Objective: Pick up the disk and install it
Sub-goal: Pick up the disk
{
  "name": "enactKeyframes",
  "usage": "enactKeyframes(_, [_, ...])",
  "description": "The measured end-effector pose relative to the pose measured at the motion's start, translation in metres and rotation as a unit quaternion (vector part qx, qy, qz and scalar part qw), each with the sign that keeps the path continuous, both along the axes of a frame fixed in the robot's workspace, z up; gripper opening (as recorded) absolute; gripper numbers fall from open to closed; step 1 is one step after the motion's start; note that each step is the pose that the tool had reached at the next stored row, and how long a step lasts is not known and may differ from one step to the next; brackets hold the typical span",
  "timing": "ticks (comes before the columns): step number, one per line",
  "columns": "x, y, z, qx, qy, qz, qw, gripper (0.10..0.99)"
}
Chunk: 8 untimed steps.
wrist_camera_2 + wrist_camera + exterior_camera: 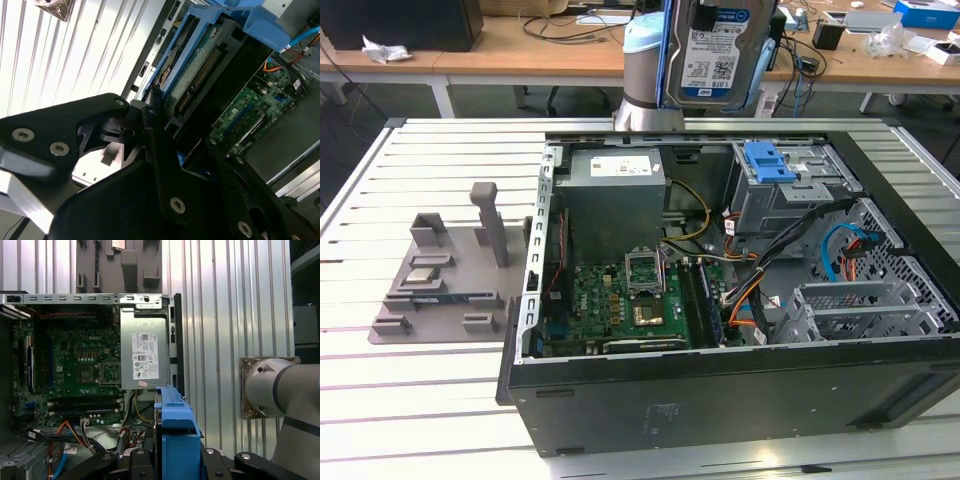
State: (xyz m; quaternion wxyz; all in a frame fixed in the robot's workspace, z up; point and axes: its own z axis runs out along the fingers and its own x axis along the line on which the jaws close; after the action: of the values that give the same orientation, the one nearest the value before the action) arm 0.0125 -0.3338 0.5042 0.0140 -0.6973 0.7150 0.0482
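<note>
The disk (pixel 718 50) is clear of the worktop (pixel 420 400) and held in the air over the far edge of the open case (pixel 720 400). The jaws are closed on it: in the first wrist view black fingers (pixel 220 465) press its blue carrier (pixel 175 440) from both sides. In the exterior view it stands upright, with its long axis running from 12 to 6 o'clock and its white-and-blue printed label facing the camera. The second wrist view shows its other face, a green board (pixel 200 65) with a row of connector pins.

The bay (pixel 785 190), with its blue handle (pixel 768 160), lies at about 5 o'clock from the disk, lower and apart from it, so by my judgement the disk is not yet seated. At about 7 o'clock sits the power supply (pixel 615 190), which has a white printed label. Beyond it are the motherboard (pixel 620 300) and, out on the worktop, a grey fixture (pixel 440 280).
</note>
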Motion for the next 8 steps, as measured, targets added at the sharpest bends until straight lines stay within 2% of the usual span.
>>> enactKeyframes(5, [-0.0001, -0.0237, -0.0009, -0.0003, 0.0000, 0.000, 1.0000, 0.365])
enactKeyframes(8, [-0.0001, -0.0327, -0.0010, -0.0015, 0.0000, 0.000, 1.0000, 0.365])
